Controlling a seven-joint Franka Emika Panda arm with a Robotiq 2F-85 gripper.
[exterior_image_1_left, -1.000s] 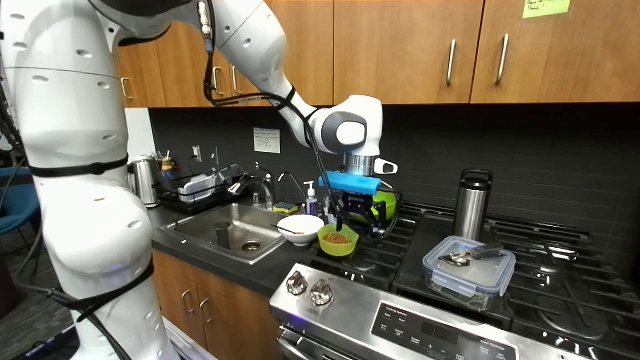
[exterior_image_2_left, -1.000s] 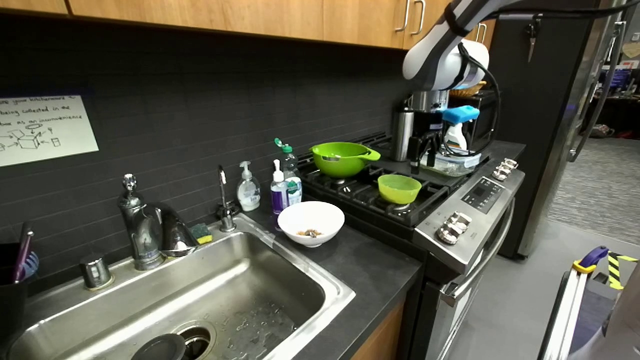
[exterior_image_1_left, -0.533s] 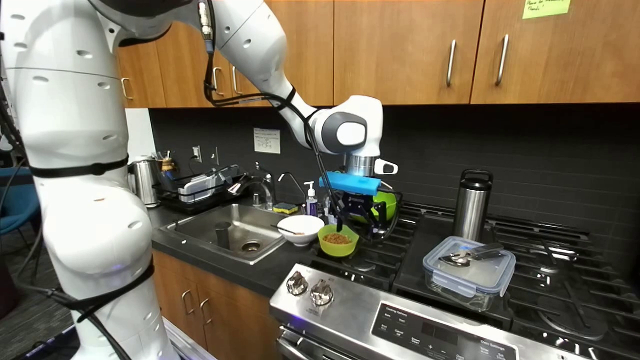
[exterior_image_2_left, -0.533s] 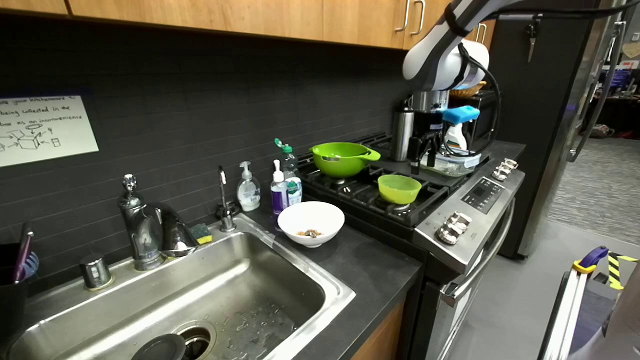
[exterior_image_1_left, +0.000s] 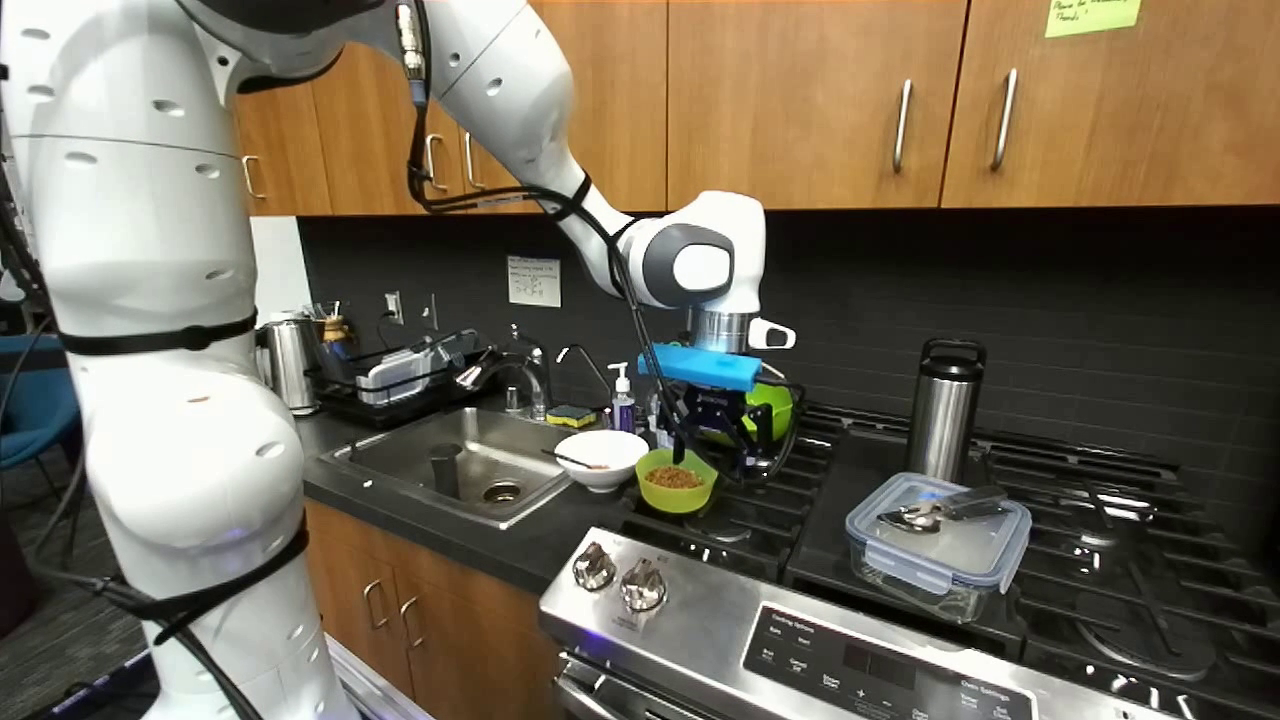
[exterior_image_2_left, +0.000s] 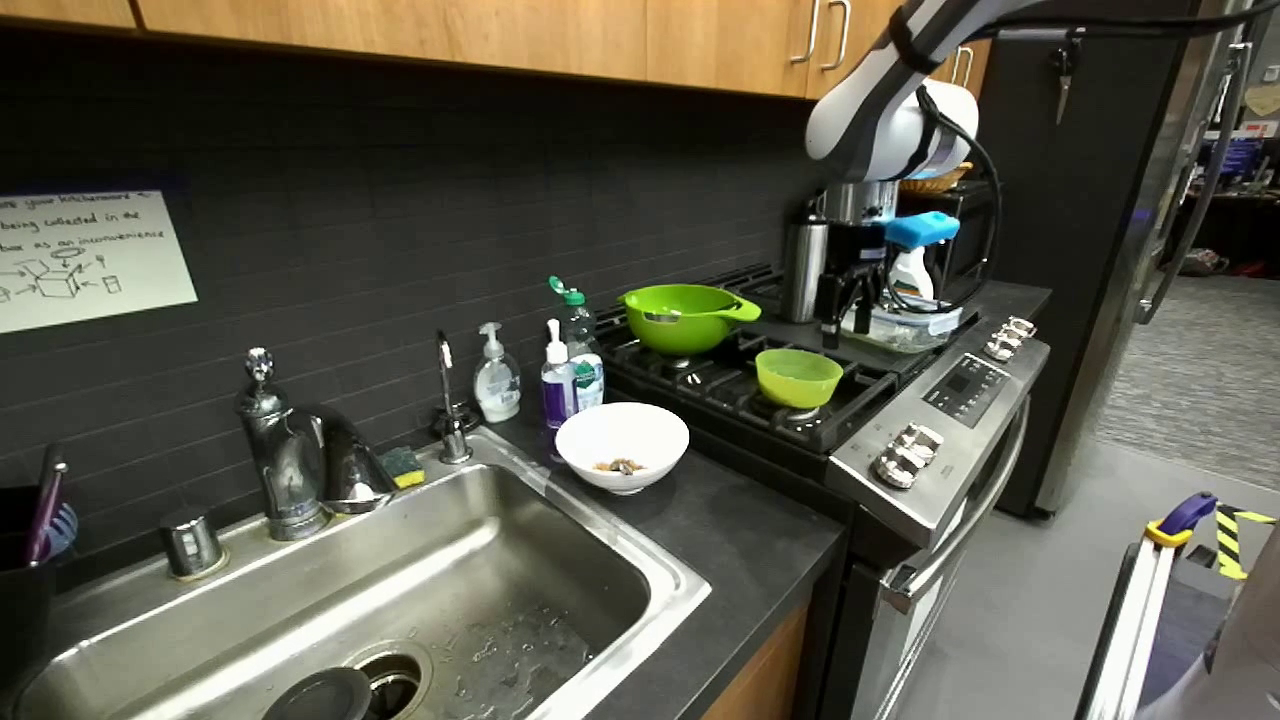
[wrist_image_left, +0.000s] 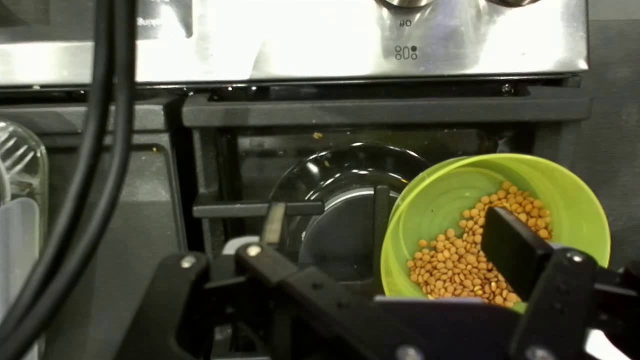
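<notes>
As I watch, nothing has shifted: the gripper (wrist_image_left: 384, 222) stands spread; in an exterior view the lime bowl (exterior_image_2_left: 798, 388) apparently hides lentils (wrist_image_left: 462, 267) the wrist shows

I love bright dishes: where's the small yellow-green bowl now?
In an exterior view, the small yellow-green bowl sits on the stove, right of the white bowl and the large green bowl.

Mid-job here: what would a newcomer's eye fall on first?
Probably the big white arm, filling the left of an exterior view, with a bright blue block above its open tool. Next, the lime bowl on the stove, shown from above in the wrist view, with orange lentils inside and one finger crossing in front of them.
</notes>
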